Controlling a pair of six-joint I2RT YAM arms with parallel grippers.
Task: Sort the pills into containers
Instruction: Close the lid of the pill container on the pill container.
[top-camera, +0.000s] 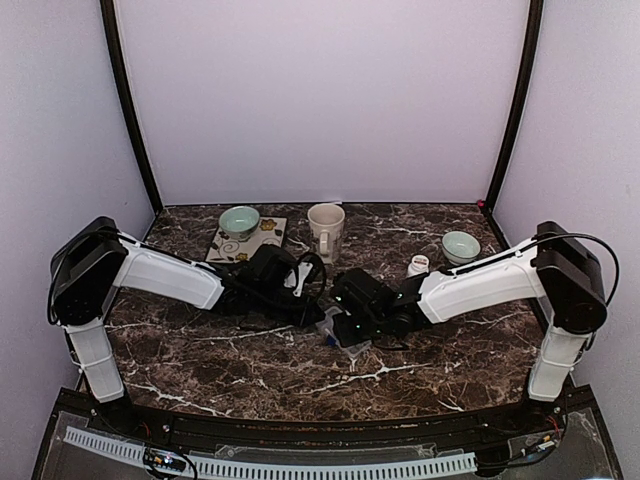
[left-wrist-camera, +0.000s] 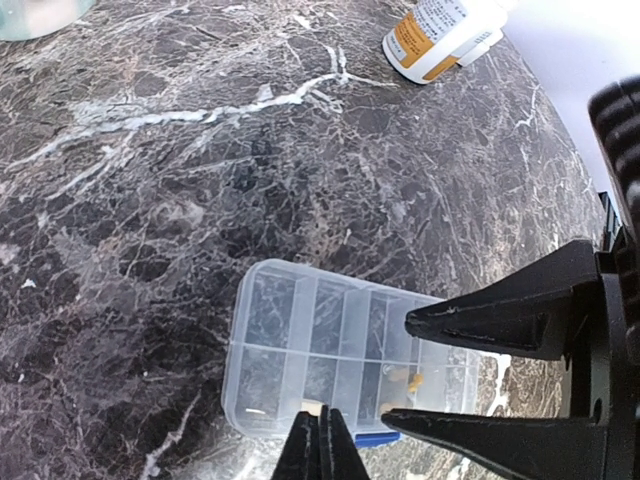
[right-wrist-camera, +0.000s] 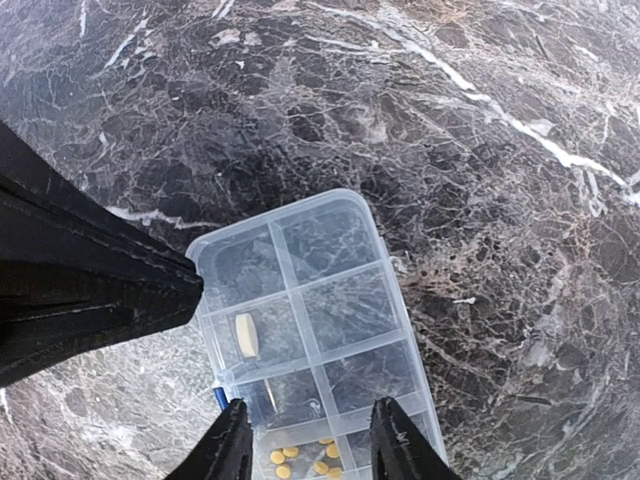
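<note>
Right tool (right-wrist-camera: 312, 408): fingers apart, hanging low over one end of the pill tray (right-wrist-camera: 300, 290). One finger stands toward each long side; nothing shows between them.

Left tool (left-wrist-camera: 320, 425): fingers together, tip down at the tray's long edge. A small pale bit sits right at the tip. Cannot tell whether it is pinched or just lying in a cell.

Tray: clear, two rows of cells, flat on the worktop (top-camera: 200, 370) near its middle, a little toward the near edge, between the two arms.
- Small yellow pills (right-wrist-camera: 300, 462) are clustered in the cell beneath the right tool.
- One pale oblong pill (right-wrist-camera: 246, 335) lies in a cell further along.
- The other cells in view look empty.

Pill bottle (left-wrist-camera: 440, 35): toward the far right corner, well apart from the tray.

Judgement: the step in hand looks like a grasp at the tray or its pills.

To do it well:
- Centre the right tool over one cell, clear of the dividers.
- Close gently so that nothing bounces into a neighbouring cell.
- Lift straight up without brushing the tray wall.
- Have the left tool bear lightly on the edge, enough to stop the light tray sliding but not enough to tip it.
</note>
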